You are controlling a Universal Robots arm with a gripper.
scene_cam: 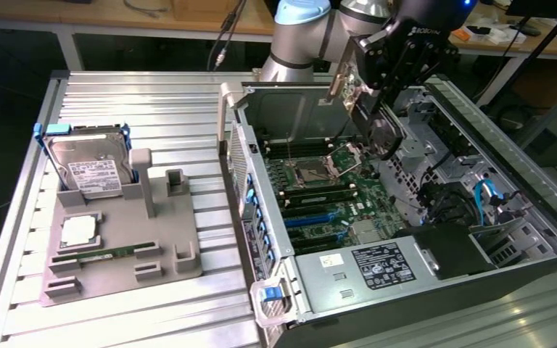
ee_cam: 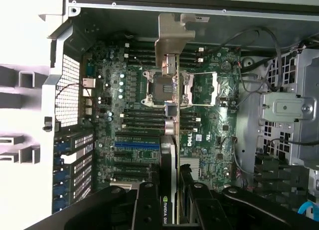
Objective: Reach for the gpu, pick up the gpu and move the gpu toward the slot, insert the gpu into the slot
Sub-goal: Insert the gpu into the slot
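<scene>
Clearly the claw [scene_cam: 383, 81] has the gpu [scene_cam: 380, 129]: its fingers are closed narrowly across the card's flat faces. The card hangs in the air inside the open case [scene_cam: 510, 156], above the motherboard [scene_cam: 327, 177] and apart from it.

The gpu looks stiff and fairly light, but fragile. The safest hold is likely on its flat body, away from the contact edge and the silver bracket [ee_cam: 174, 33], roughly where the claw grips it.

From the exterior view one can judge the card's height above the board. It also takes in the table [scene_cam: 143, 94] with the hard drive [scene_cam: 90, 170] parked beside the case.

Looking down from the wrist, the gpu [ee_cam: 172, 120] appears edge-on between the fingers [ee_cam: 148, 200]. The slot [ee_cam: 137, 145] lies just beside that line, and the card seems to run crosswise to it.
</scene>
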